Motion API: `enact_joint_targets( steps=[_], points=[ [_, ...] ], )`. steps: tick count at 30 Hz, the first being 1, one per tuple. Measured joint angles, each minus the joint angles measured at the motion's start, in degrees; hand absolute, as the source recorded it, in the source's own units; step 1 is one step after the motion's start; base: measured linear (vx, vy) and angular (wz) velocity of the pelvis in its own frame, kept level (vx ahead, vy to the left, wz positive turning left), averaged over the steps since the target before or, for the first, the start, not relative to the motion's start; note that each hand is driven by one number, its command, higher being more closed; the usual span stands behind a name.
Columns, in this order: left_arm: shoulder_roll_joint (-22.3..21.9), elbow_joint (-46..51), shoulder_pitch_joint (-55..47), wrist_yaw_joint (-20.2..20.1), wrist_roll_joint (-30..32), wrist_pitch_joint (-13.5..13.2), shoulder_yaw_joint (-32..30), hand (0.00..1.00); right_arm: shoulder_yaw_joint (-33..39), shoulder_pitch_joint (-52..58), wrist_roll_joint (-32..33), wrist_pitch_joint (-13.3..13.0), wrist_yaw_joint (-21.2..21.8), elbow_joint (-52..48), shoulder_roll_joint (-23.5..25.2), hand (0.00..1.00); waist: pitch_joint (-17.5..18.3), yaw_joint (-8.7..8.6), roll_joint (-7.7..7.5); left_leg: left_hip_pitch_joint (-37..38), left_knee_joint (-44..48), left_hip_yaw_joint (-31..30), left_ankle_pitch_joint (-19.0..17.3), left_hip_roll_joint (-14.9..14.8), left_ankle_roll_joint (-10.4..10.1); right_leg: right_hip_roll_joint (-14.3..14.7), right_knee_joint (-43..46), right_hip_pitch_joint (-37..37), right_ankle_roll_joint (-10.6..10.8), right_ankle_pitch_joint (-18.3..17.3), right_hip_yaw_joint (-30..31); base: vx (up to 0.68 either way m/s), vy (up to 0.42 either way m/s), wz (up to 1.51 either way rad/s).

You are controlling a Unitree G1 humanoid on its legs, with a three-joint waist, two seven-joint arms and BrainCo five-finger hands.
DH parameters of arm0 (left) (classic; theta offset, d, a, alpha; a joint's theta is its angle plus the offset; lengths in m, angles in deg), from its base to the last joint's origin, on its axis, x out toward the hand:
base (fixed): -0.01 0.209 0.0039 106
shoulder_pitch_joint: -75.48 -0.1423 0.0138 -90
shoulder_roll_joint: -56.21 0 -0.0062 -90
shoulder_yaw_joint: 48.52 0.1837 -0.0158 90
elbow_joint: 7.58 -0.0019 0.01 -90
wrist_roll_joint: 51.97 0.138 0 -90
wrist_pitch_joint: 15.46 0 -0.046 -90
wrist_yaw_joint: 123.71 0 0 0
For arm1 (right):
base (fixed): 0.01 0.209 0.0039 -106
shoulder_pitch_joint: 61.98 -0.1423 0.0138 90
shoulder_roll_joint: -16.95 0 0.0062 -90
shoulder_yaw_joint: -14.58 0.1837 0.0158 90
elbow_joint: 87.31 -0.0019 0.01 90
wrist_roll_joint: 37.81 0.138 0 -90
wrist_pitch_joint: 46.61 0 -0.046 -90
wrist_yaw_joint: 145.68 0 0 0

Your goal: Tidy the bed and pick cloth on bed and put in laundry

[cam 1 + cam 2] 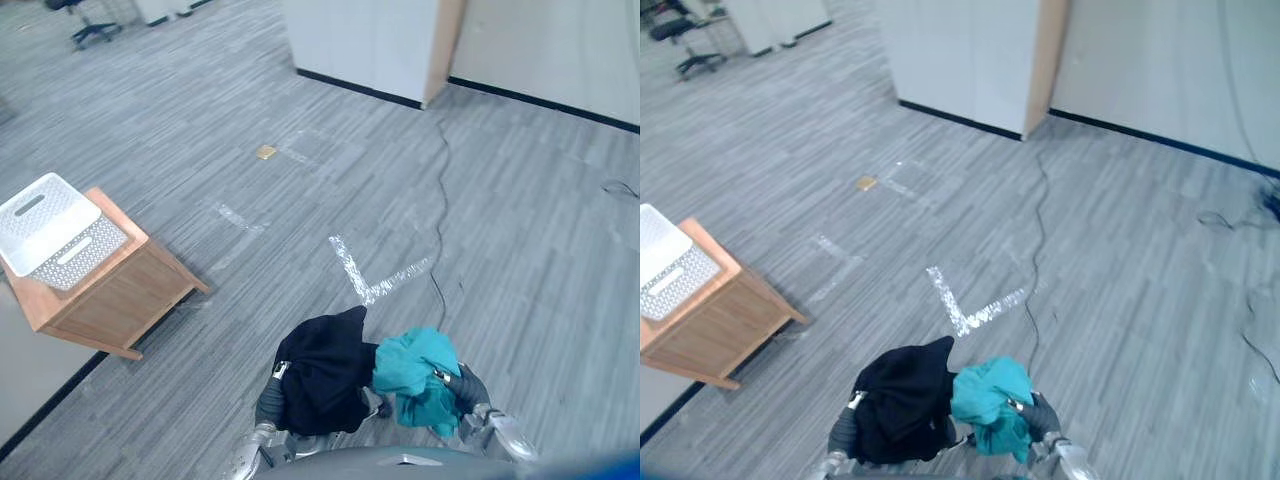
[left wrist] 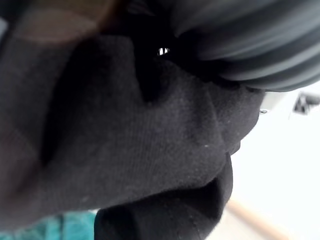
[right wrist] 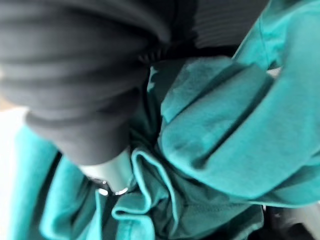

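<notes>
White laundry basket (image 1: 55,228) sits on a small wooden tabletop (image 1: 120,295). Well to the right of the basket and nearer the robot, the left hand (image 1: 270,402) is closed on a bunched black cloth (image 1: 325,370), holding it up. Further right of the basket, a teal cloth (image 1: 415,375) touches the black one and is held in the closed right hand (image 1: 470,390).

Matt blk cloth (image 1: 320,380), teal cloth (image 1: 420,372), wood table (image 1: 120,292).
</notes>
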State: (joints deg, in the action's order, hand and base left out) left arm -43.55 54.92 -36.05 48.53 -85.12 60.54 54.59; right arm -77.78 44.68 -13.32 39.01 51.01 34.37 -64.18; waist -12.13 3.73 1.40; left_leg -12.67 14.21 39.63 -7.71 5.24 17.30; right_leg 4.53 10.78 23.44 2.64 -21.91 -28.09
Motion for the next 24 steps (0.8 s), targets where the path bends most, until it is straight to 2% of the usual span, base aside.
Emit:
enact_joint_targets(
  steps=[1, 2, 3, 5, 6, 8, 9, 10, 12, 13, 14, 15, 16, 17, 18, 19, 20, 21, 22, 23, 24],
  points=[
    [1.36, 0.7, 0.28, 0.73, 0.12, 1.09, -0.22, 1.0, -0.12, -0.81, -0.07, -0.02, -0.66, 1.46, 0.47, 1.0, 0.74, 0.2, -2.06, -0.04, 1.37, -1.59, -1.98, 0.99, 0.39, -2.52, 8.08, -2.85, 0.9, -0.16, -0.74, 0.52, -0.14, 0.6],
    [1.8, 0.4, 0.33, 1.46, 0.03, 1.39, -0.08, 1.0, -0.32, -1.19, -0.07, -0.26, -1.05, 1.96, 0.48, 1.0, 1.15, 0.13, -2.98, 0.29, 2.04, -3.34, -3.59, 1.36, 0.35, -5.11, 20.45, -7.71, 2.74, 2.86, -0.85, 0.81, -0.11, 0.81],
    [1.99, 0.25, 0.35, 2.26, -0.13, 1.33, -0.42, 1.0, -0.37, -1.75, 0.02, -1.37, -1.03, 1.82, 0.35, 1.0, 1.26, -0.02, -2.8, 2.22, 2.42, -6.56, -4.64, 2.18, -0.68, -9.76, 37.64, -14.27, 1.25, 7.93, 0.35, 0.69, -0.041, 0.91],
    [1.66, -1.25, 0.41, 4.45, -0.15, 1.41, -0.52, 1.0, -0.26, -2.04, 0.02, -1.76, -1.01, 1.54, 0.03, 1.0, 1.13, -1.27, -2.56, 7.77, 2.25, -12.68, -6.04, 3.0, -1.29, -15.03, 51.62, -19.39, 0.95, 7.77, 0.64, 0.83, -0.073, 1.45],
    [1.54, -2.0, 0.39, 5.9, -0.15, 2.37, -0.3, 1.0, -0.47, -0.88, 0.06, -1.92, -0.96, -0.09, -0.05, 1.0, 0.85, -1.49, -2.08, 12.33, 1.58, -17.74, -6.04, 2.83, -1.34, -17.12, 53.29, -20.76, 0.68, 7.08, 1.07, 0.76, -0.131, 1.65],
    [1.52, -1.99, 0.11, 7.76, -0.12, 3.39, 0.58, 1.0, -1.65, 1.61, 0.14, -2.62, -0.75, -4.03, 0.1, 1.0, 0.75, -2.18, -1.32, 17.79, 0.02, -25.03, -5.99, 1.83, -1.44, -17.87, 49.42, -24.92, 1.23, 5.49, 5.85, 0.67, -0.223, 1.96],
    [1.53, -2.0, 0.33, 8.62, -0.01, 3.82, 0.75, 1.0, -2.64, 2.35, 0.59, -2.9, -0.84, -6.07, 0.2, 1.0, 1.23, -3.02, -1.67, 19.87, -1.74, -29.74, -5.8, 1.05, -2.96, -17.98, 43.84, -28.64, 2.07, 4.04, 9.0, 0.62, -0.27, 2.04],
    [1.56, -1.99, 0.58, 8.99, 0.01, 3.87, 1.06, 1.0, -2.94, 2.46, 0.83, -2.93, -0.87, -6.92, 0.21, 1.0, 1.33, -3.32, -1.71, 20.65, -2.59, -31.9, -6.08, 0.49, -3.64, -17.96, 40.14, -30.65, 2.32, 3.55, 10.15, 0.59, -0.306, 1.92],
    [1.68, -2.39, 1.86, 10.27, 0.03, 4.51, 2.61, 1.0, -3.44, 1.99, 1.4, -3.08, -0.87, -7.72, 0.13, 1.0, 0.86, -3.42, -0.96, 22.2, -3.96, -37.56, -7.94, -2.29, -7.22, -17.1, 26.07, -36.2, 2.81, 4.55, 14.08, 0.48, -0.315, 1.47],
    [1.42, -3.7, 2.54, 10.66, 0.09, 4.76, 2.82, 1.0, -3.67, 1.64, 2.29, -3.02, -0.98, -6.43, 0.13, 1.0, 0.6, -3.44, -0.51, 23.07, -3.82, -40.55, -8.96, -4.19, -9.16, -16.35, 15.33, -38.24, 3.81, 8.08, 17.64, 0.63, -0.514, 1.42],
    [1.53, -4.32, 2.16, 10.65, 0.13, 4.58, 2.58, 1.0, -4.08, 1.64, 2.51, -3.0, -1.05, -5.8, 0.22, 1.0, 0.59, -3.17, -0.55, 24.31, -3.52, -42.29, -10.27, -5.73, -12.03, -16.26, 6.42, -39.07, 5.04, 13.01, 21.43, 0.63, -0.541, 1.38],
    [1.88, -4.37, 1.72, 10.61, 0.2, 4.24, 2.57, 1.0, -4.27, 1.72, 2.79, -3.02, -0.96, -5.87, 0.25, 1.0, 0.57, -3.15, -0.59, 25.1, -3.21, -42.89, -11.47, -6.54, -14.01, -16.37, 3.62, -39.34, 5.76, 15.3, 22.94, 0.69, -0.617, 1.25],
    [2.81, -4.2, -0.16, 10.52, 0.28, 3.31, 2.13, 1.0, -5.17, 2.72, 3.49, -3.04, -0.59, -5.87, 0.34, 1.0, 1.07, -3.19, -1.46, 27.6, -2.89, -44.04, -14.54, -8.03, -16.23, -16.62, 3.45, -40.35, 5.75, 17.38, 24.51, 0.5, -0.466, 1.11],
    [2.9, -4.71, -1.75, 10.47, 0.26, 3.07, 1.21, 1.0, -5.4, 3.53, 3.5, -2.98, 0.58, -5.9, -0.02, 1.0, 2.19, -3.36, -1.35, 29.78, -1.9, -45.72, -17.14, -9.69, -17.85, -15.55, 10.88, -41.81, 5.49, 21.71, 24.74, 0.63, -0.586, 0.89],
    [2.81, -5.23, -1.83, 10.44, 0.24, 3.1, 0.86, 1.0, -5.29, 3.52, 3.48, -2.91, 0.87, -6.05, -0.35, 1.0, 2.42, -3.31, -1.23, 29.93, -0.9, -46.22, -17.33, -10.21, -18.04, -15.18, 13.93, -42.34, 5.26, 19.47, 24.47, 0.58, -0.557, 0.45],
    [0.44, -5.03, -3.3, 10.16, 0.26, 2.02, -1.55, 1.0, -5.03, 3.05, 3.54, -2.87, 1.17, -7.18, -1.28, 1.0, 2.57, -2.64, 0.01, 26.15, 10.76, -45.82, -15.48, -11.48, -16.46, -14.85, 20.35, -42.69, 2.86, 13.74, 23.02, 0.65, -0.617, 0.37],
    [-1.33, -4.27, -3.68, 9.63, 0.26, 1.84, -2.59, 1.0, -4.54, 2.6, 4.08, -2.77, 1.21, -9.3, -3.16, 1.0, 2.23, -3.1, 1.48, 20.36, 23.53, -44.48, -10.59, -13.58, -16.93, -14.12, 20.7, -40.17, 1.81, 11.05, 20.64, 0.51, -0.472, 0.45],
    [-1.74, -3.83, -3.67, 9.06, 0.31, 1.55, -2.62, 1.0, -3.86, 2.97, 4.31, -2.61, 1.29, -10.26, -3.8, 1.0, 1.87, -3.61, 2.48, 17.61, 29.61, -43.56, -6.67, -15.22, -17.04, -13.32, 19.83, -38.02, 1.18, 10.33, 19.62, 0.4, -0.347, 0.7],
    [-1.94, -3.17, -3.8, 7.71, 0.75, 0.84, -2.71, 1.0, -2.98, 3.32, 4.53, -2.42, 1.64, -11.09, -4.51, 1.0, 1.4, -3.62, 4.19, 13.07, 38.76, -42.55, -2.29, -17.94, -17.98, -12.28, 17.77, -34.22, 0.27, 9.47, 17.1, 0.45, -0.345, 0.73],
    [-1.69, -2.15, -3.84, 5.53, 2.55, -0.07, -3.02, 1.0, -0.36, 3.3, 5.34, -2.27, 3.6, -9.73, -4.52, 1.0, 1.31, -3.02, 4.23, 7.1, 46.57, -40.17, -3.82, -17.88, -17.99, -12.17, 14.41, -29.15, -0.94, 8.42, 14.67, 0.53, -0.39, 0.77],
    [-1.31, -1.42, -3.93, 4.3, 3.37, -0.49, -3.0, 1.0, 1.09, 3.3, 6.58, -2.34, 5.12, -8.98, -4.72, 1.0, 1.19, -2.6, 3.87, 4.88, 47.15, -38.46, -5.02, -16.62, -18.22, -12.35, 11.25, -25.7, -1.18, 8.34, 13.41, 0.52, -0.364, 0.66]
  ],
)
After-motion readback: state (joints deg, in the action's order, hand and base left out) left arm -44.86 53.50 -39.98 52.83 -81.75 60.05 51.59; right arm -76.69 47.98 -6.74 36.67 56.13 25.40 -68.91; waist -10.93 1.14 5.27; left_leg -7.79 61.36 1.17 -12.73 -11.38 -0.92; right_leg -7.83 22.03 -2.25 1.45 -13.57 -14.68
